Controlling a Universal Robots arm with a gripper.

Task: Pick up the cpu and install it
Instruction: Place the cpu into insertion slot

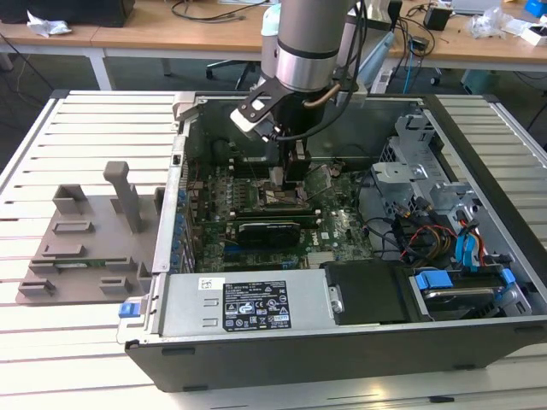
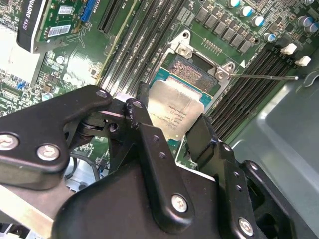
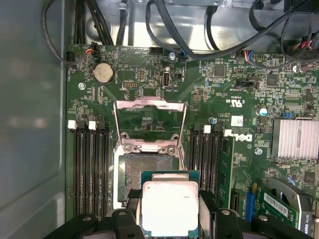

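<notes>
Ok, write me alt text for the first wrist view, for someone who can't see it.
The claw grips the cpu, a silvery square chip, by two opposite edges over the open socket of a green motherboard. The socket's metal cover plate stands flipped up, and dark memory slots flank the socket on both sides.

You're in a robotics lab or electronics workshop: opened computer case [image 1: 342, 342] on a slatted white counter [image 1: 85, 137], grey parts jig [image 1: 85, 248] beside it, cable-strewn wooden counters [image 1: 145, 38] behind.
</notes>
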